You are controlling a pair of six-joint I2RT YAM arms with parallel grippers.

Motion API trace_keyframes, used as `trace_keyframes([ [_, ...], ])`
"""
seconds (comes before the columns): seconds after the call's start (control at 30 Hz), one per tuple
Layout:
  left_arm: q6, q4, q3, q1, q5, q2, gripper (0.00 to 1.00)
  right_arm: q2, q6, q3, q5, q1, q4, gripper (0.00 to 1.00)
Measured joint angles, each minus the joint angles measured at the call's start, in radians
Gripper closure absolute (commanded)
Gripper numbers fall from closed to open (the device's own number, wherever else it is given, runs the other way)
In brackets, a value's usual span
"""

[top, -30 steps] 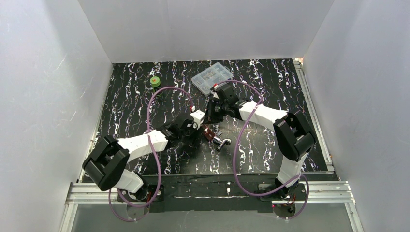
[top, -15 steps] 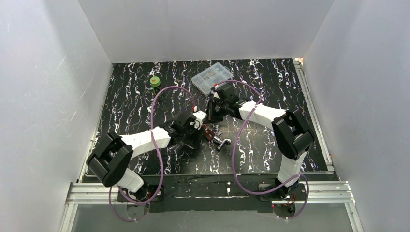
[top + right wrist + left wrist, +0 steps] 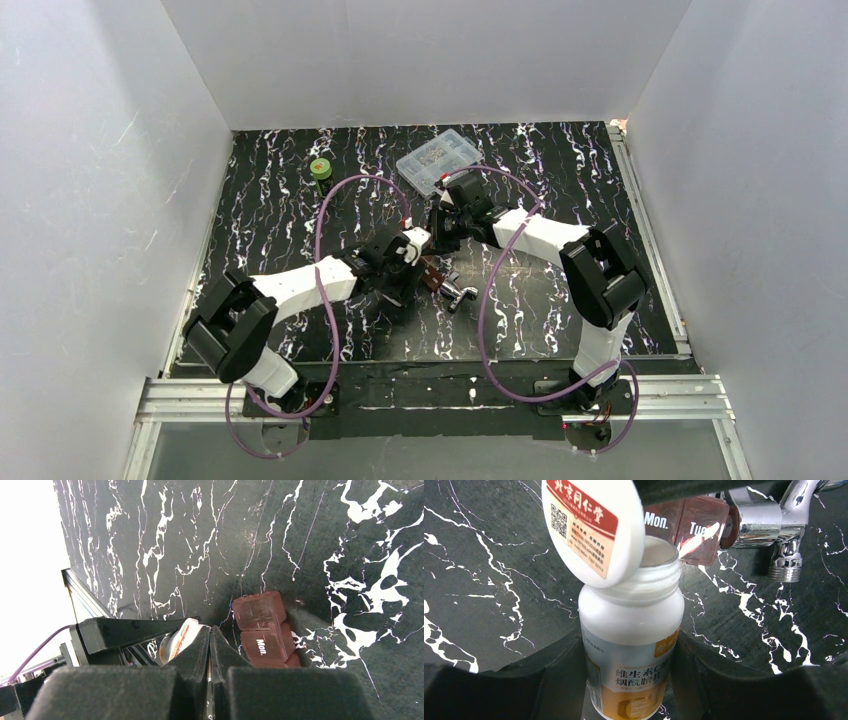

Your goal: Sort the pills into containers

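while the left gripper (image 3: 631,672) clamps a white bottle (image 3: 631,630) by its body, one finger on each side of the label, the bottle's mouth stands open; its round lid (image 3: 591,530), white with a red label, tilts off the rim on one side and touches it at the edge; the right gripper (image 3: 210,636) is clenched, fingers pressed together, with its tips right at the lid; whether they pinch the lid's edge cannot be told; the case (image 3: 684,525), red-brown and see-through, lies flat near the middle of the tabletop (image 3: 280,200), just beyond the bottle's mouth, with "mon." and "tue" readable on two closed compartments; in the right wrist view the case (image 3: 260,625) sits just beside the closed fingertips; a shiny metal tap (image 3: 774,525) lies touching the case's end, on the side toward the right edge; a clear box (image 3: 440,160) sits by the far edge, near its middle; a green-lidded jar (image 3: 320,169) rests toward the far left corner, well apart from both arms.
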Motion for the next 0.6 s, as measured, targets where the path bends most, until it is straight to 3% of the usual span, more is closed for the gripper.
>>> trace_keyframes([
  [0.6, 0.018, -0.077, 0.063, 0.003, 0.000, 0.023, 1.00, 0.002, -0.004, 0.000, -0.003, -0.006, 0.007, 0.95],
])
